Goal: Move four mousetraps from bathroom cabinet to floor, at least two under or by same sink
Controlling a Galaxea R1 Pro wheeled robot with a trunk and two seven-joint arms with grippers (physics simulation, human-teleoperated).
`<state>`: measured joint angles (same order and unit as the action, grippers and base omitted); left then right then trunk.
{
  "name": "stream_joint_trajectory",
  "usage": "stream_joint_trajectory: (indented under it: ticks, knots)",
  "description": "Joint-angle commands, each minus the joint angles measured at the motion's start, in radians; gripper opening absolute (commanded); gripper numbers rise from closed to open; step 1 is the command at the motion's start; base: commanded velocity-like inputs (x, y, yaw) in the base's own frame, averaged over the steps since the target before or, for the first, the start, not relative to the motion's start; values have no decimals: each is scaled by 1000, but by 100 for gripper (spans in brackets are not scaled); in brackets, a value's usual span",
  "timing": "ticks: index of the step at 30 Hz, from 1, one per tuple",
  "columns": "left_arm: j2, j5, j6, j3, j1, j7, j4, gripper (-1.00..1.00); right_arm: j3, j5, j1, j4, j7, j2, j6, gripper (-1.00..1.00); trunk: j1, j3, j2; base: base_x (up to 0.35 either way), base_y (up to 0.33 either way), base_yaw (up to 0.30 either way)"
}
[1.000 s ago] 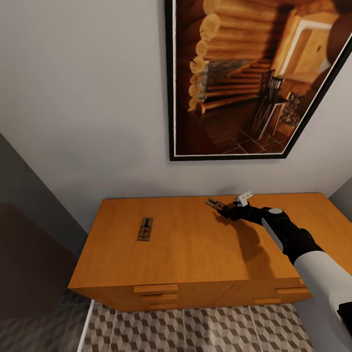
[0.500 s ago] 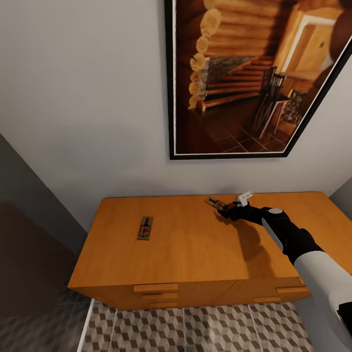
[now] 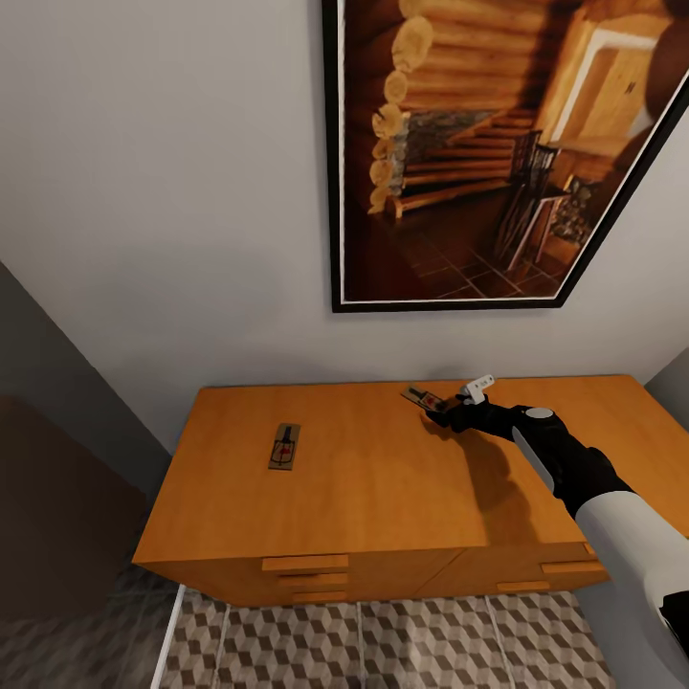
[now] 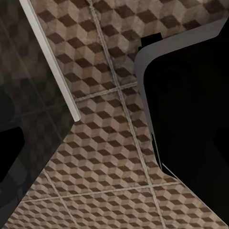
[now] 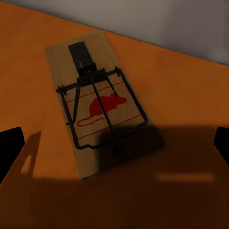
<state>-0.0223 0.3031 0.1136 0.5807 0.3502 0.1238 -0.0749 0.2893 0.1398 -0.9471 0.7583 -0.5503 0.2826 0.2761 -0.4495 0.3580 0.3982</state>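
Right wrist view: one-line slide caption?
Open right gripper poised over a mousetrap with a red mouse print, lying flat on the orange-brown cabinet top.

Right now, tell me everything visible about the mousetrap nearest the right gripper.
The mousetrap is a flat pale wooden board with a dark wire bar, spring and small black plate, plus a red mouse printed on its face. It lies flat on the orange-brown cabinet top near the back wall, angled to the edges. The right gripper sits just at it, fingertips spread to either side, its shadow crossing the near end.
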Motion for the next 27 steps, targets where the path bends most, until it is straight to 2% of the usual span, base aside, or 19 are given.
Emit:
stream_joint_trajectory:
  ticks: [1,27]
  knots:
    - [1,8,6,8,1,0,-3,100,4,11,-1,2,1,1,8,100,-1,2,2,0,0,0]
    - [1,8,6,8,1,0,-3,100,4,11,-1,2,1,0,8,100,-1,8,2,1,0,0]
